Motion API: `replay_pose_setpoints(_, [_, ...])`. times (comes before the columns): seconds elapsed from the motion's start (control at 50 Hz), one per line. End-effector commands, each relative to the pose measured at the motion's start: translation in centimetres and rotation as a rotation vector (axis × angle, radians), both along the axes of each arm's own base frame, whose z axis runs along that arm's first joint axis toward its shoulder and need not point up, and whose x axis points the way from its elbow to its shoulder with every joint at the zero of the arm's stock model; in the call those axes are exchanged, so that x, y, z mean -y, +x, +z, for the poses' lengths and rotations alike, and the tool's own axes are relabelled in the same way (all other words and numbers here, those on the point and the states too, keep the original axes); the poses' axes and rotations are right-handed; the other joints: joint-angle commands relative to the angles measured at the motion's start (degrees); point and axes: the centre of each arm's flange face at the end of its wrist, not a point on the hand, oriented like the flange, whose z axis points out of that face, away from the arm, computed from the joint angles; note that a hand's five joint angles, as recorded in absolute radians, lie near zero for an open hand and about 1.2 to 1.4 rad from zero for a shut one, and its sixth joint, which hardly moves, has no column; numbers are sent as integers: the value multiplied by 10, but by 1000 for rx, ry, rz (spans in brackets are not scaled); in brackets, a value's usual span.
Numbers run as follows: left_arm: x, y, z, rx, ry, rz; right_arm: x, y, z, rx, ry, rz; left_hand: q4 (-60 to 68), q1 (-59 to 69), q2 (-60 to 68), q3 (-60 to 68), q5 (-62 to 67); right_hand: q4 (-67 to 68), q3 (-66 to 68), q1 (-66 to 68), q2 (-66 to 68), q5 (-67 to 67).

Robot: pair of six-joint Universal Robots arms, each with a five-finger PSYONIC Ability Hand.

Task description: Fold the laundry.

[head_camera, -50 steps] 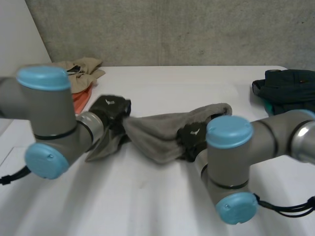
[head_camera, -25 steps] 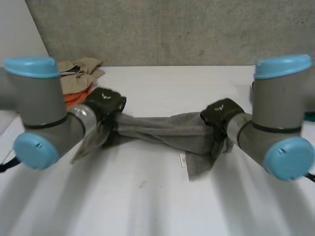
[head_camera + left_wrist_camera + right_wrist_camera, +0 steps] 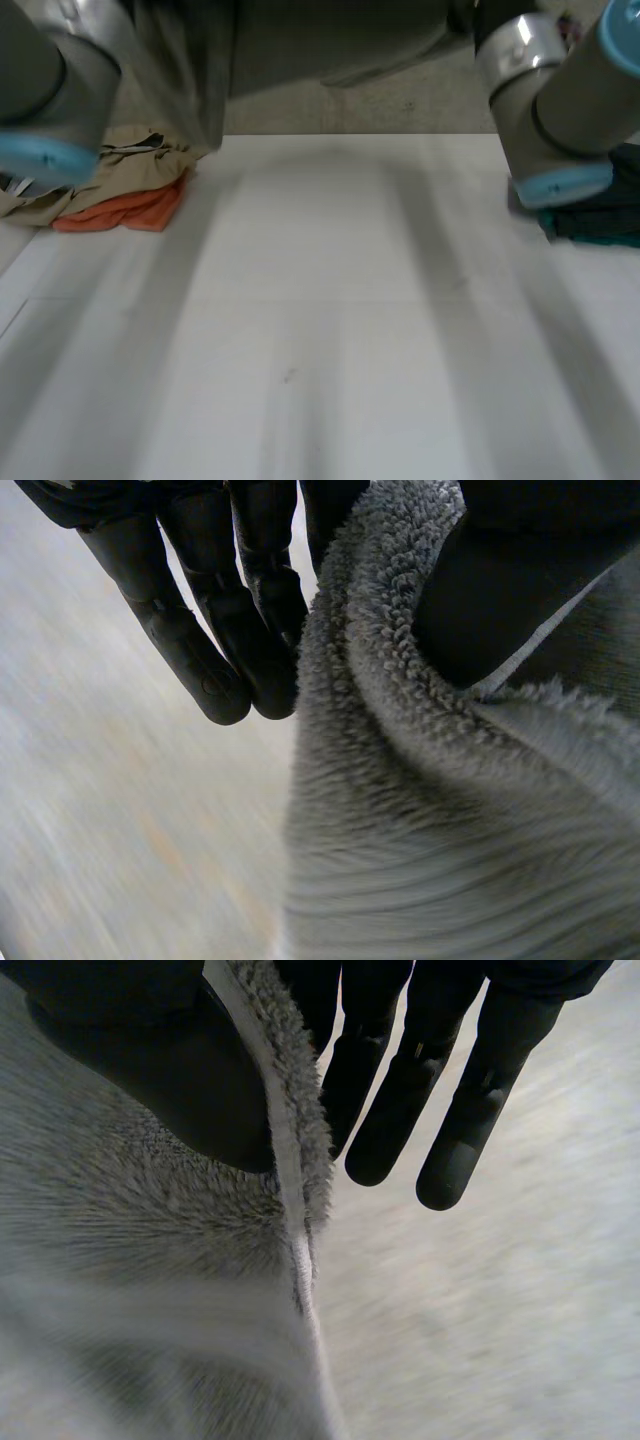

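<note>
towel (image 3: 300, 45) hangs across frame top, above worktop (image 3: 320, 330) | left robot hand (image 3: 230, 610) pinches one end, right robot hand (image 3: 420, 1080) the other | likely soft, light, floppy: grip corners

No writing, label, brand, number or sign can be read anywhere. The grey fleece cloth (image 3: 420, 810) shows only plain pile and a pale stitched edge. The tan and orange clothes (image 3: 120, 195) and the dark clothes (image 3: 600, 215) on the counter (image 3: 320, 300) are too blurred for any lettering.
</note>
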Motion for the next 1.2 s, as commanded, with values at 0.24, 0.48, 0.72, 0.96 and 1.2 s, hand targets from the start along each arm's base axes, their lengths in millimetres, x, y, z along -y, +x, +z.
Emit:
replay_pose_setpoints(0.24, [-44,24,-223,399,648,0,-34,-30,-224,-314,718,141,115,137,115,120,129,114,118,161,127,107])
replay_pose_setpoints(0.48, [-56,30,-191,320,642,-15,-6,-52,-233,-35,977,-45,115,137,115,120,129,-212,-208,-165,-200,-219])
replay_pose_setpoints(0.72, [-63,35,-172,266,643,-35,8,-60,-243,200,1189,-155,115,137,115,120,129,-322,-318,-275,-309,-329])
replay_pose_setpoints(0.96, [-65,41,-168,244,672,-35,-1,-46,-250,332,1345,-131,115,137,115,120,129,-421,-417,-374,-409,-428])
replay_pose_setpoints(1.2, [-67,42,-160,233,664,-38,12,-39,-254,411,1259,-175,115,137,115,120,129,-310,-306,-263,-298,-317])
